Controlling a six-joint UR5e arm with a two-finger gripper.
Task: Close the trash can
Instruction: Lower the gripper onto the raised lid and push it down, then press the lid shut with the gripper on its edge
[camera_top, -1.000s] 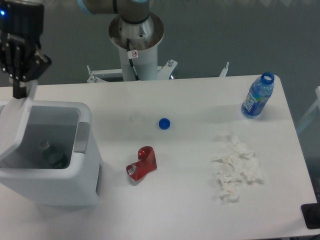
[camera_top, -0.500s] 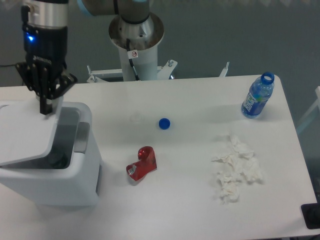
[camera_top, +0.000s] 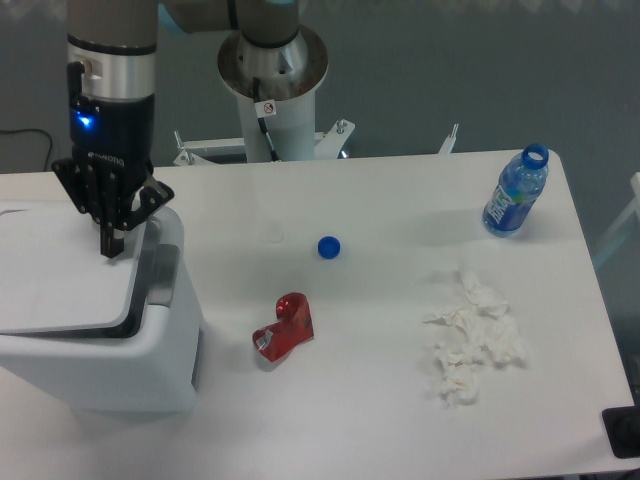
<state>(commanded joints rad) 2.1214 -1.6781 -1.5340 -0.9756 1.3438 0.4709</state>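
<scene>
At the left edge of the table (camera_top: 400, 400) stands the trash can (camera_top: 110, 375), a big white bin whose flat lid (camera_top: 55, 280) lies nearly level over the opening, with only a thin dark gap showing along its right edge next to the grey latch tab (camera_top: 165, 275). The gripper (camera_top: 110, 240) hangs just above the lid's right rear corner, its dark fingers drawn close together into one narrow tip with nothing held between them; whether that tip actually touches the lid cannot be told from this angle. The step in hand looks like the last part of the closing: pushing the lid down to seat it. The next move probably calls for a short, straight press downward near the latch side until the gap vanishes, with care not to slide off the lid's edge. Further right lie a small red object (camera_top: 285, 327), a blue bottle cap (camera_top: 328, 246), a heap of crumpled white tissue (camera_top: 470, 340) and, near the far right corner, a capped blue water bottle (camera_top: 515, 195), all well apart from the bin and out of the arm's way.
</scene>
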